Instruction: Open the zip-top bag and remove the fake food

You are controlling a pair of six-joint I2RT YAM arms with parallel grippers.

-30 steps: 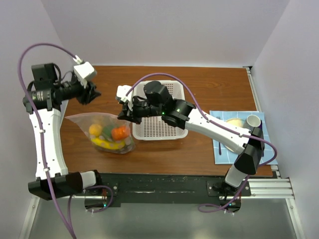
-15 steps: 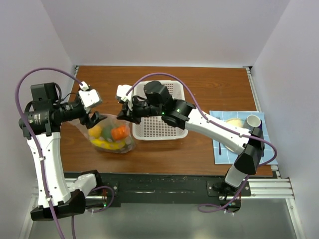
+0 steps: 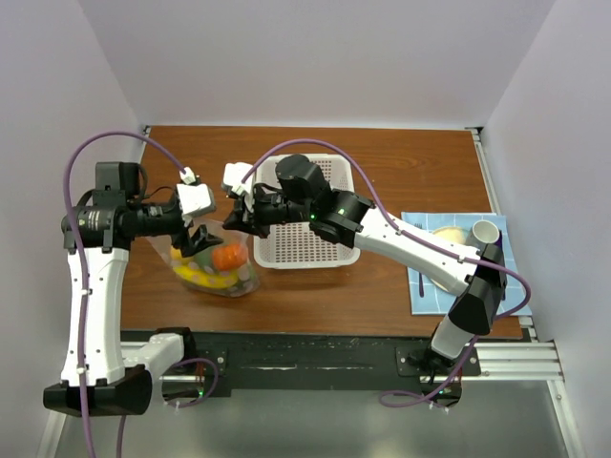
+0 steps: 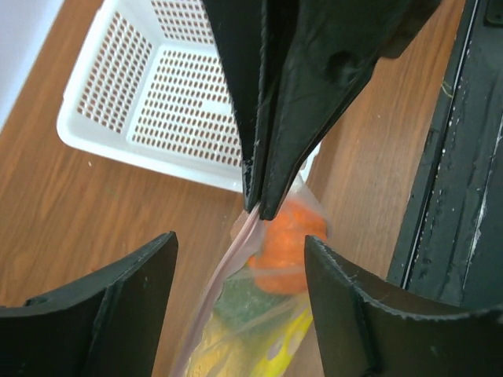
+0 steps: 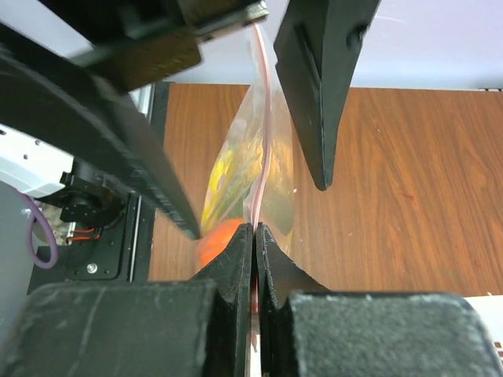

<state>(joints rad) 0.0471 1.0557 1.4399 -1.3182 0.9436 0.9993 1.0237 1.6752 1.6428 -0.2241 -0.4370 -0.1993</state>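
Over brown table (image 3: 401, 162), right fingers (image 5: 236, 271) pinch clear zip-top bag (image 3: 241, 275); left fingers (image 4: 118, 314) spread.

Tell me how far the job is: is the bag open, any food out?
Done: the right gripper is shut on the zip-top bag at its top edge, holding it up. In hand: the left gripper, open, has its jaws on either side of that edge. Left: pull the seal apart and take out the fake food, all inside the bag.

The right pincer (image 5: 255, 229) grips the zip-top bag (image 5: 236, 161) at its rim.
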